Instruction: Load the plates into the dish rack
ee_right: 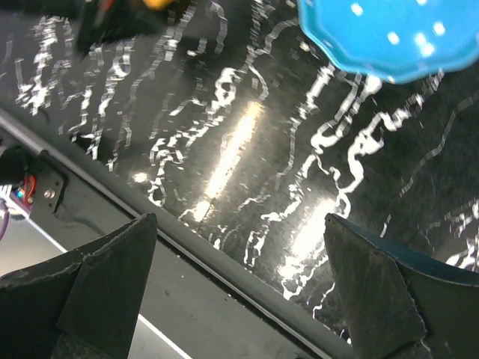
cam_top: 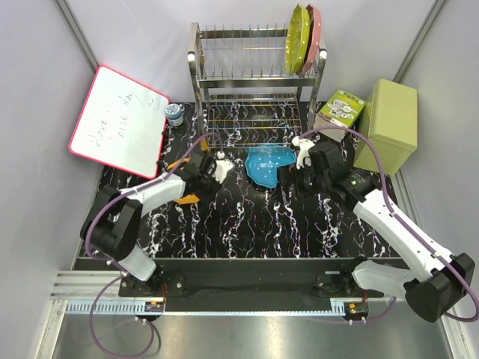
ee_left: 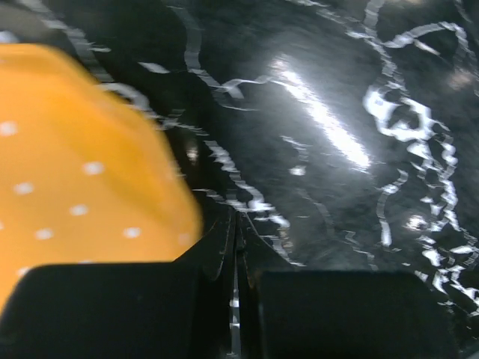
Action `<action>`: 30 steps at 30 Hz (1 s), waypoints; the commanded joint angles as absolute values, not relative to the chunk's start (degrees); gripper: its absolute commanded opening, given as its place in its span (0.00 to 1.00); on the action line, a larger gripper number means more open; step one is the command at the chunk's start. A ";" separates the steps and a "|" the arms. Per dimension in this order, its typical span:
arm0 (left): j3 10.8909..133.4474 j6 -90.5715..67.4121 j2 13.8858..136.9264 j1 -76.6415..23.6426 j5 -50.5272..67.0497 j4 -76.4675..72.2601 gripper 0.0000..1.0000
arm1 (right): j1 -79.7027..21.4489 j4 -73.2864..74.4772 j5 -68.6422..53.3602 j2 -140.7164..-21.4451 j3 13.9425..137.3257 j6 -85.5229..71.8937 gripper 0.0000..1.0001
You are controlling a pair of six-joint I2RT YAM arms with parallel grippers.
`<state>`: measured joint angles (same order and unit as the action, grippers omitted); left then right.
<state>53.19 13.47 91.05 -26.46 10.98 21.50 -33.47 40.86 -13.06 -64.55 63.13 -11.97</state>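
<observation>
- The whiteboard (cam_top: 120,120) at the far left corner of the desk (cam_top: 247,224) has handwriting on it; "nice day" can be read.
- The left gripper (ee_left: 236,224) is clenched on nothing, and the orange plate (ee_left: 75,172) lies just beside it.
- The right gripper (ee_right: 239,224) is released, and the blue plate (ee_right: 389,37) lies ahead of it, apart.
- The yellow-green plate (cam_top: 298,39) and the pink plate (cam_top: 314,37) stand upright in the top tier of the dish rack (cam_top: 239,75), at its right end.

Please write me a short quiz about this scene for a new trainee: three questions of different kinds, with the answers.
1. How many plates stand in the rack?
2. True or false: the right gripper is open.
3. Which plate lies beside the shut left gripper? A blue, B orange, C pink.

Key
1. Two: the yellow-green plate and the pink plate.
2. True.
3. B, the orange plate.
</observation>
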 commanded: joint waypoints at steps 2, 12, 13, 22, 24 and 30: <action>50.63 11.25 90.79 -31.81 13.18 19.16 0.00 | -29.71 38.41 -15.20 -62.84 60.47 -15.73 1.00; 53.61 11.34 84.02 -31.82 2.12 19.42 0.63 | -27.69 38.41 -15.56 -61.70 59.68 -14.94 1.00; 53.53 12.12 83.94 -31.12 1.33 19.34 0.75 | -27.69 38.50 -15.64 -61.70 59.68 -14.59 1.00; 54.93 13.01 90.16 -27.86 3.34 19.51 0.68 | -26.63 38.14 -14.77 -62.49 60.64 -13.27 1.00; 55.54 13.01 91.57 -27.60 3.60 19.34 0.65 | -26.28 38.14 -14.77 -62.49 60.82 -13.27 1.00; 56.25 13.97 94.83 -27.68 8.43 20.39 0.42 | -25.66 38.23 -14.59 -62.05 60.21 -13.01 1.00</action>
<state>54.04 12.73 94.41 -27.83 4.54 20.86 -26.22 40.10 -14.57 -62.76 59.48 -13.74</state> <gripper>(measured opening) 0.499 0.994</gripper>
